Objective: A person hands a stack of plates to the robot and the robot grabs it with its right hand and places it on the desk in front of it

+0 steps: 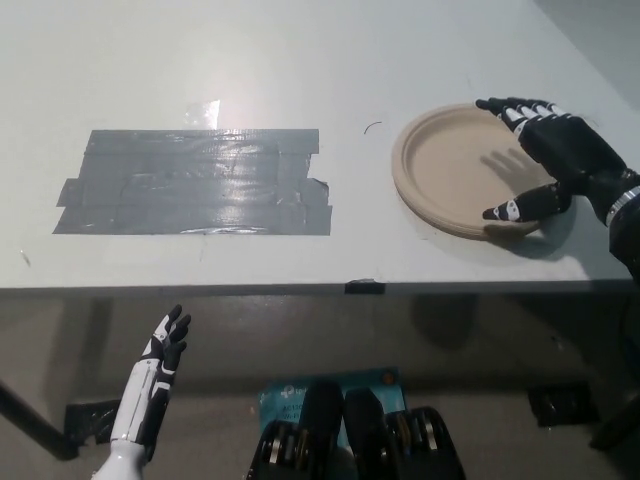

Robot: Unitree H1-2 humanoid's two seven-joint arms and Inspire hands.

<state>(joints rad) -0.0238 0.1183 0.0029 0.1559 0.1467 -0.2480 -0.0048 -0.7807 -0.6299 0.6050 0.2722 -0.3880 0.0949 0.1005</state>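
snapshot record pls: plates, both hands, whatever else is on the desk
plates: stack of plates, lying flat on the desk, right side
right hand: right hand at the stack's right rim, over its edge; gripping or released, cannot tell
left hand: left hand resting at lower left, below the desk's front edge, open, holding nothing
other: grey tape patch on the desk, left of the stack, apart from it
task state: stack is down on the desk; right hand not yet clear of it

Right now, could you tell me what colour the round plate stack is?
The round plate stack is beige, best in head view.
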